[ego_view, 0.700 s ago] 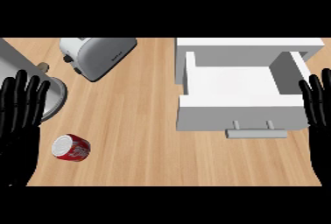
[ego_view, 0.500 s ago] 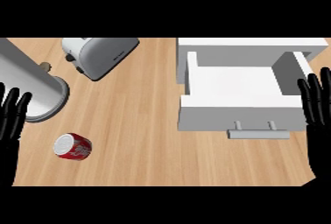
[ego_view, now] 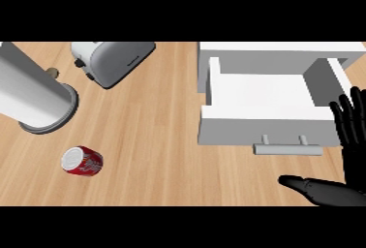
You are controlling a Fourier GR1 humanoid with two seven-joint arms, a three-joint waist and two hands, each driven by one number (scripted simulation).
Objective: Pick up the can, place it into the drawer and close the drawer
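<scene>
Red can (ego_view: 82,161) lies low-left on the wooden table (ego_view: 164,126), well apart from everything else. Silver top faces up and left, red body trails down-right, so it looks tipped or seen end-on from above; can't say for sure whether it's upright. Long axis, as seen, runs roughly upper-left to lower-right.

White drawer (ego_view: 265,104) sits open at upper right, cavity bare, handle (ego_view: 288,149) on the front panel facing the robot. Can is far left of it, with bare table between.

Right hand (ego_view: 350,145) shows at the right edge, fingers straight and up, thumb out low, released, holding nothing. It's just beside the drawer's right front corner, well away from the can. Looks parked, not working.

Left hand isn't visible; no part of the left arm shows. A grey-white cylindrical object slants in from upper left, its round end above and a bit left of the can. Left hand's finger state: not shown.

Judgement: the left side is clearly nearer the can, which lies below that cylindrical object's end. Pick not yet done; drawer still open and waiting.

Toaster (ego_view: 113,60) at top centre-left, out of the way.
</scene>
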